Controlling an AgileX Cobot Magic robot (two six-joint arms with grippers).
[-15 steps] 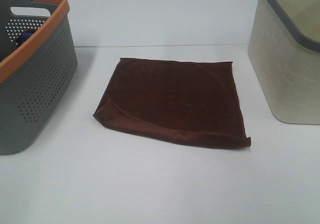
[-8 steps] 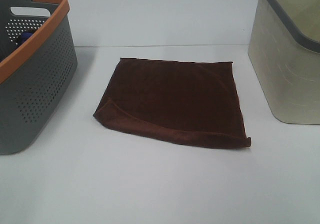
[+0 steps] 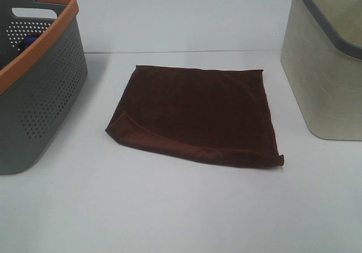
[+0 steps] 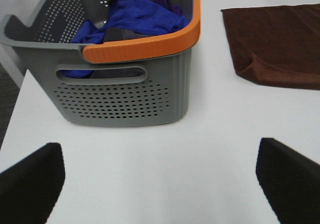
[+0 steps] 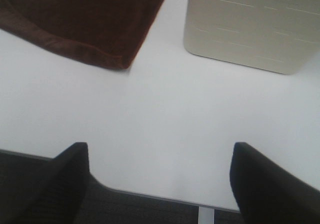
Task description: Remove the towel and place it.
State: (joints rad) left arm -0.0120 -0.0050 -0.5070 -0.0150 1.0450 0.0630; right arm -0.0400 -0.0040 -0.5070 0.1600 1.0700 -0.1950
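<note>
Towel [image 3: 195, 112] is lying flat in the centre of the exterior high frame, on the white bench [image 3: 169, 208], folded roughly square, dark chocolate brown, its lower-left corner slightly turned up. It is sitting between two baskets and touching neither: a grey perforated laundry basket with an orange rim [image 3: 39, 94] at the left edge of the frame, and a beige basket with a grey rim [image 3: 325, 77] at the right edge. The grey basket is holding blue cloth [image 4: 135, 13], visible in the left wrist view; the inside of the beige basket is not showing.

Neither arm is appearing in the exterior high frame. Left hand [image 4: 160, 179] is standing with its fingers spread wide over bare bench, nothing between them, with the grey basket in front of it and the towel's corner in the upper right of that frame. Right hand [image 5: 160, 184] is likewise spread and carrying nothing, hanging over the bench's near edge, with the towel in the upper left of its frame and the beige basket in the upper right.

Progress, as a judgement: the towel is out of any basket and resting on the bench with both hands clear of it. Whether this counts as the final placement, or a grasp is yet to come, the frames are not settling.
</note>
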